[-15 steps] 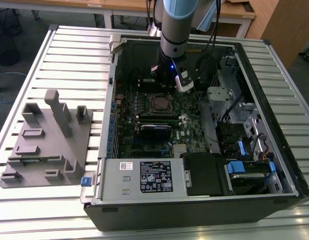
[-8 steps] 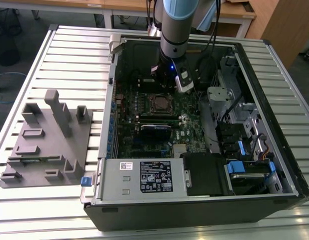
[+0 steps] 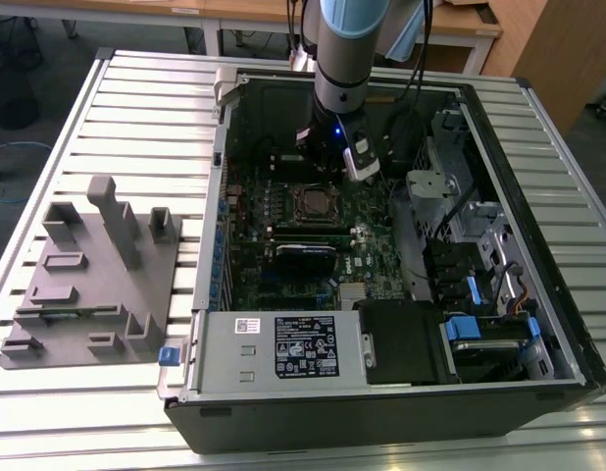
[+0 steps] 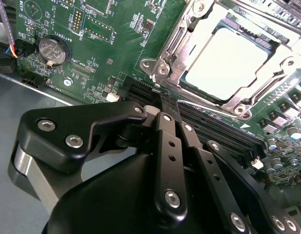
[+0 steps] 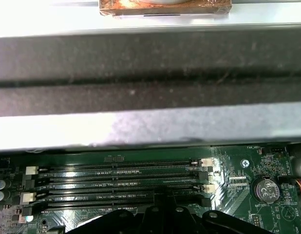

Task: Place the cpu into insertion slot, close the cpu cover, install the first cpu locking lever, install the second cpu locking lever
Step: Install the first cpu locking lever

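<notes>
Inside, the open case (image 3: 381,420) on the bench (image 3: 136,108) holds a green board (image 4: 116,53), and the slot (image 3: 294,204) on that board holds the cpu (image 4: 228,63), lying flat with its silver top up. The cover (image 4: 179,45) lies down over the cpu, framing it. The gripper (image 4: 165,105) hangs just beside a corner of the slot, over the long black card slots (image 5: 116,183), its fingers pressed together with nothing between them. A grey rack (image 3: 97,275) stands well apart from the slot, outside the case.

bright, even light falls on the table (image 3: 136,98); the computer case (image 3: 381,422) interior lies in shadow. glare whitens the cpu (image 4: 227,62) in the second wrist view.
</notes>
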